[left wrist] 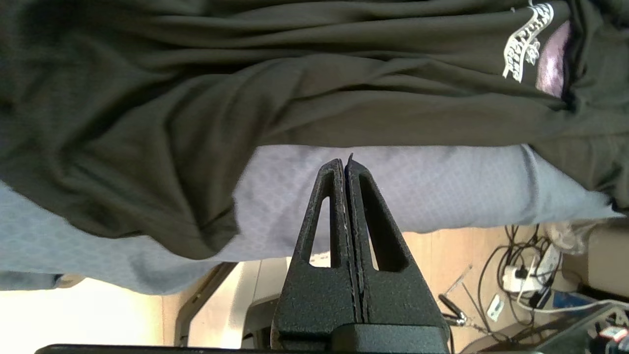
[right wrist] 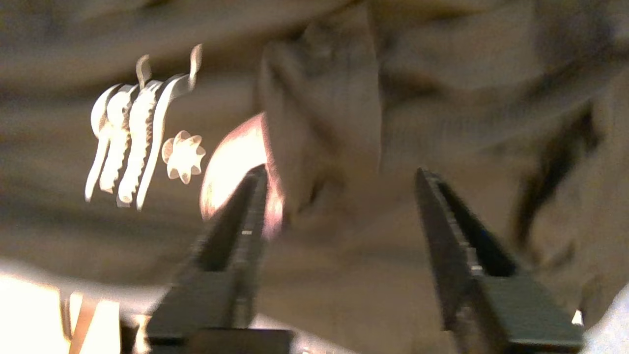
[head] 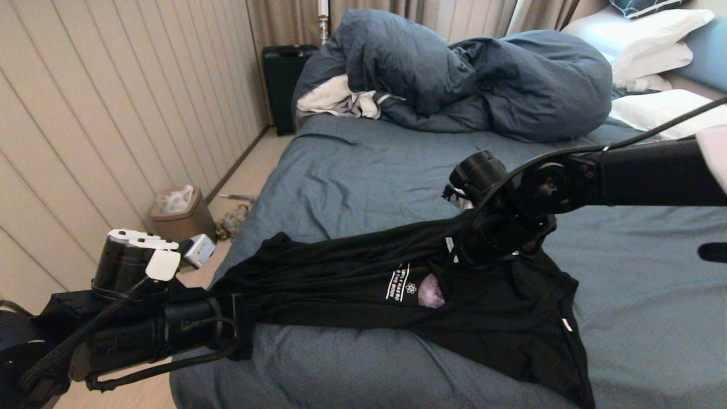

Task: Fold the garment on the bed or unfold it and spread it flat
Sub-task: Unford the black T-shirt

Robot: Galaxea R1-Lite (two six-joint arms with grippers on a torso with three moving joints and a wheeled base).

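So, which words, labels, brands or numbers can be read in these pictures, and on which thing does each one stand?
White lettering on the chest of the garment, beside its moon print: too small and creased to read in the head view, and blurred or folded in both wrist views.
Small white tag on the garment: no text can be made out.
No other writing is legible.

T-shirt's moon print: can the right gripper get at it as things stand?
Probably yes. The right gripper is open just above the T-shirt, and the moon print lies beside one finger with nothing between, though a fold of the shirt covers part of it.
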